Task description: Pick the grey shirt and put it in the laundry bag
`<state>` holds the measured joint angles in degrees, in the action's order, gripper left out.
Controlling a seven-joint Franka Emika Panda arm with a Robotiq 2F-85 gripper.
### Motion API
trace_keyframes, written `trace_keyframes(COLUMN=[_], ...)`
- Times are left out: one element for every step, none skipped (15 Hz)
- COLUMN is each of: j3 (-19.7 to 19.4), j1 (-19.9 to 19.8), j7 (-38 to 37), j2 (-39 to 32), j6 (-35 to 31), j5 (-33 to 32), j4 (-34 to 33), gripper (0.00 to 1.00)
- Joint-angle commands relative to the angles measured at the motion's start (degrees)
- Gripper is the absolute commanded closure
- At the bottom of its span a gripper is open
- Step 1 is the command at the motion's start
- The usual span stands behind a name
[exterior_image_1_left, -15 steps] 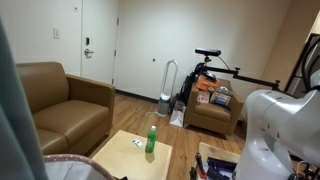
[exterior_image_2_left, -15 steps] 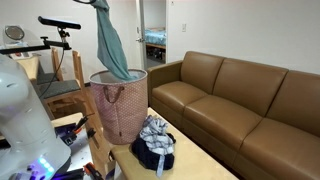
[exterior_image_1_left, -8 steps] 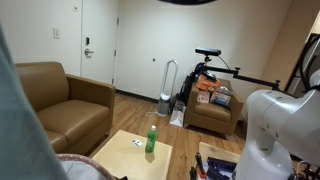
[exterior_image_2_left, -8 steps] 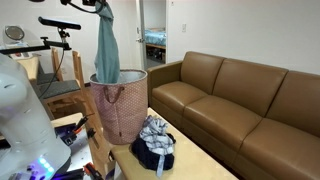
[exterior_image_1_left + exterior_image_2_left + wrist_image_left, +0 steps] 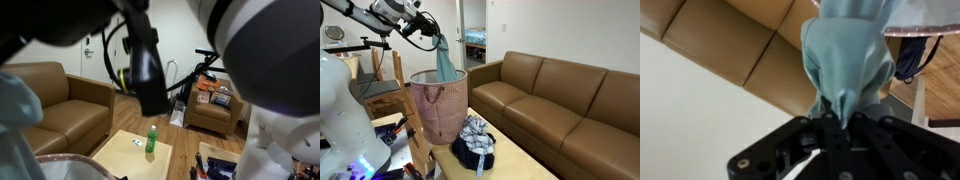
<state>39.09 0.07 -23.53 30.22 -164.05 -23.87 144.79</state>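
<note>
The grey-teal shirt (image 5: 444, 62) hangs from my gripper (image 5: 431, 35) and its lower end dips into the open top of the pink woven laundry bag (image 5: 438, 108). In the wrist view my gripper (image 5: 834, 122) is shut on the bunched top of the shirt (image 5: 845, 55), with the bag's rim (image 5: 932, 22) beyond it. In an exterior view the shirt (image 5: 14, 112) shows at the left edge above the bag's rim (image 5: 68, 164), and my blurred arm (image 5: 145, 60) fills the foreground.
A brown sofa (image 5: 560, 100) runs along the wall. A low wooden table (image 5: 125, 158) carries a green bottle (image 5: 151, 138). A dark bundle of clothes (image 5: 473, 143) lies beside the bag. An armchair with clutter (image 5: 212, 105) stands in the far corner.
My arm has swung down and across, coming into view. The shirt has dropped lower, and its end now sits inside the bag's mouth.
</note>
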Motion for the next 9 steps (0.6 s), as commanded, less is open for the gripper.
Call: trace_keyframes(j3=[4.1, 5.2, 6.6, 7.9, 8.6, 10.1, 10.6, 11.5, 13.1], j1=[-4.1, -4.8, -5.9, -7.1, -7.7, -9.0, -9.6, -10.5, -12.0], j7=[-5.5, -6.6, -7.8, -9.1, -9.7, -11.0, -11.5, -12.3, -13.8], j2=[-5.4, -7.7, -10.0, -11.6, -13.7, -14.7, -16.2, -17.3, -17.1], j6=[-4.7, -5.4, -6.0, -6.3, -6.9, -6.2, -6.4, -5.9, -2.8], j5=[-0.1, 0.1, -0.1, -0.4, -0.4, -0.8, -0.8, -1.0, -1.7], j4=[4.0, 4.7, 5.1, 5.5, 6.0, 6.1, 6.5, 6.5, 6.7], gripper=[0.94, 0.94, 0.94, 0.94, 0.94, 0.94, 0.95, 0.94, 0.94])
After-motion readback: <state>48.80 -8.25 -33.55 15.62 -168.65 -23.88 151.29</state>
